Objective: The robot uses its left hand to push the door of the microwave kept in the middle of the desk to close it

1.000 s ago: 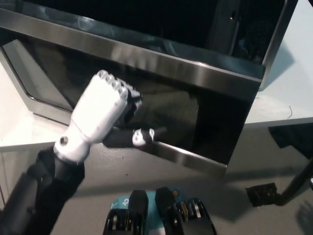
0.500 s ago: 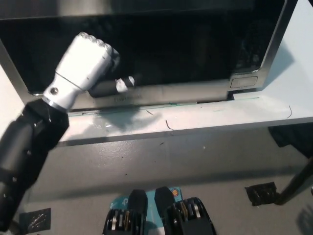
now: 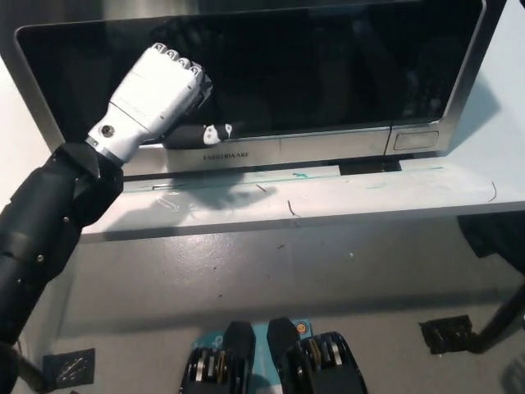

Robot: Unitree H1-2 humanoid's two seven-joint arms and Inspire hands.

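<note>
The microwave [image 3: 271, 82] fills the upper part of the frame, sitting on the pale desk [image 3: 344, 193], and its dark glass door [image 3: 271, 74] now lies flush with the steel front. A second ago that door hung well open, swung out toward the lower right of the frame; half a second ago it was nearly home. The white left hand [image 3: 156, 98] sits at the upper left, its fingers curled in and holding nothing, knuckles against or just beside the left part of the door glass; contact cannot be confirmed. The black right hand is out of frame. Judging from the flush door, the push looks essentially done, with only withdrawal left.
</note>
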